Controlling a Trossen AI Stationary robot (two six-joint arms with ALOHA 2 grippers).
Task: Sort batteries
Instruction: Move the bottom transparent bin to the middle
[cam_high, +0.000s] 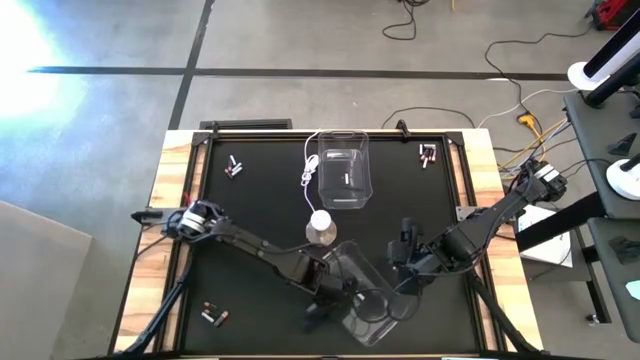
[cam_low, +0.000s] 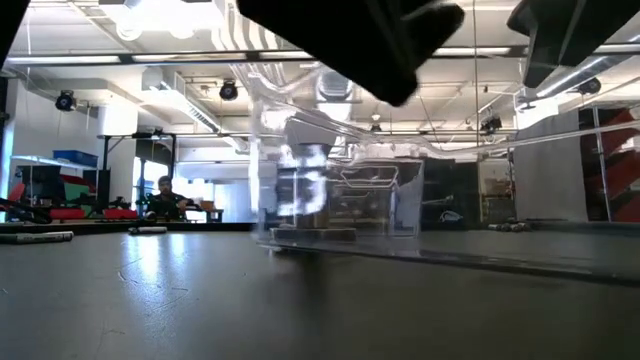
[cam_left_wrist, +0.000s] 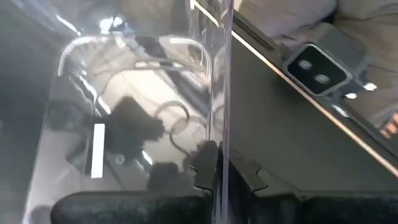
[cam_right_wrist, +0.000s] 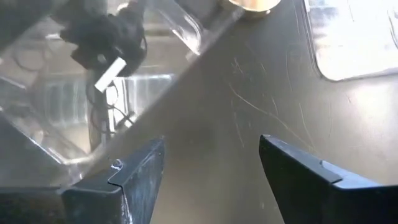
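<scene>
High view shows the black worktop (cam_high: 260, 200) with two clear bins: one upright at the far middle (cam_high: 342, 168), the other near the front edge (cam_high: 362, 290), between the two arms. The left claw (cam_high: 335, 292) is clenched on the wall of this near bin; the left wrist view shows its fingers (cam_left_wrist: 202, 167) pinching the clear wall edge-on. The right claw (cam_high: 408, 262) sits just right of the same bin, released, its two fingers (cam_right_wrist: 134, 177) spread apart over bare worktop beside the bin's wall. The near bin is empty. Batteries lie in small groups on the worktop: at the far left (cam_high: 234, 166), the far right (cam_high: 428, 154) and the near left (cam_high: 214, 314). A white cable with a round base (cam_high: 319, 222) lies beside the far bin.
</scene>
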